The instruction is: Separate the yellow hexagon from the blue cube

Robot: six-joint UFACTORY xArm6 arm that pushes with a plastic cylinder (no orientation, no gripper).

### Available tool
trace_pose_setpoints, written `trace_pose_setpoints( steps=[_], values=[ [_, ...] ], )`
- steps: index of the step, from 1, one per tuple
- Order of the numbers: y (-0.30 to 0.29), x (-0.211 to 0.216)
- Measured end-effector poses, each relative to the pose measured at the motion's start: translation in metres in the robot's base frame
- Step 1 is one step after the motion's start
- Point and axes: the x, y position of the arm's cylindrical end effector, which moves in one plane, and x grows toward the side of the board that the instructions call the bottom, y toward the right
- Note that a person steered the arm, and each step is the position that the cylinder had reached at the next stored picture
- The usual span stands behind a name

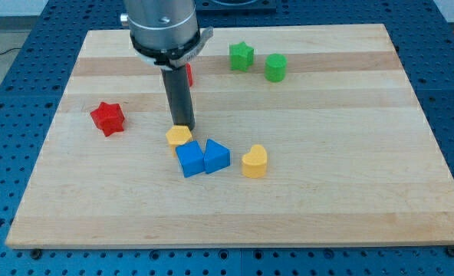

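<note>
The yellow hexagon [179, 136] lies near the board's middle, touching the top-left corner of the blue cube [189, 159] below it. My tip [182, 125] stands right at the hexagon's top edge, touching or nearly touching it. A blue triangular block [216, 156] sits against the cube's right side. A yellow heart-shaped block [254, 162] lies a little further right, apart from the blue blocks.
A red star [107, 117] lies at the left. A red block [187, 73] is mostly hidden behind the rod. A green star [241, 55] and a green cylinder-like block [276, 67] lie near the top. The wooden board [350, 153] ends at the blue perforated table.
</note>
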Motion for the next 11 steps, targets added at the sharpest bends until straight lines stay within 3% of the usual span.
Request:
trace_pose_setpoints(
  steps=[2,6,9,11],
  values=[
    [0.001,-0.043],
    [0.056,0.001],
    [-0.051,0.005],
    [-0.076,0.024]
  ],
)
